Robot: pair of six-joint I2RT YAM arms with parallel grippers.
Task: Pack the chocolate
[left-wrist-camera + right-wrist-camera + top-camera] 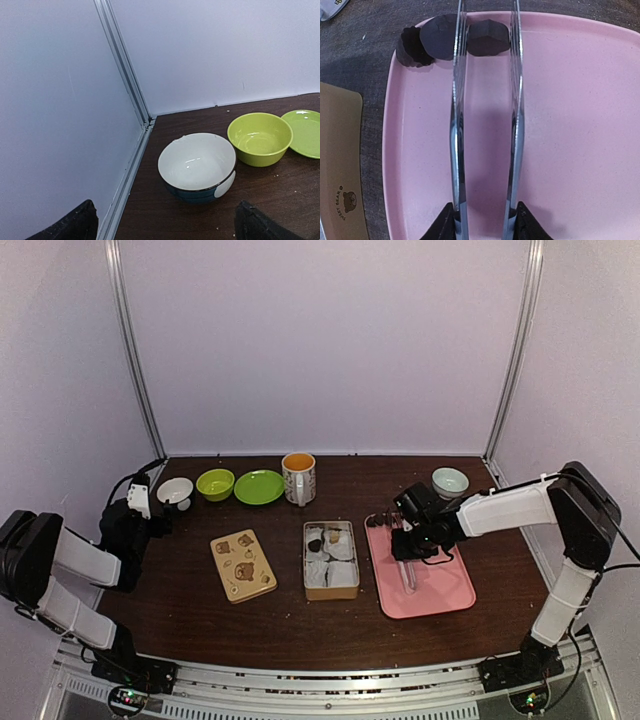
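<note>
Three dark chocolate lumps lie at the rim of the pink tray [580, 125]. One lump [487, 37] sits between the tips of the metal tongs [457, 125]. A second [437, 42] and a third [410, 47] lie just left of them. My right gripper [485, 225] is shut on the tongs, whose two arms stand a little apart. The open tin [331, 560] left of the tray holds white paper cups and one dark and one tan chocolate piece [315, 544]. My left gripper [167, 227] is open at the far left, just short of a white bowl [197, 162], with nothing in it.
The bear-printed lid [243, 564] lies left of the tin. Along the back stand a green bowl [215, 484], a green plate [259, 487], a mug [299, 478] and a pale bowl [450, 482]. Walls close in the left, back and right.
</note>
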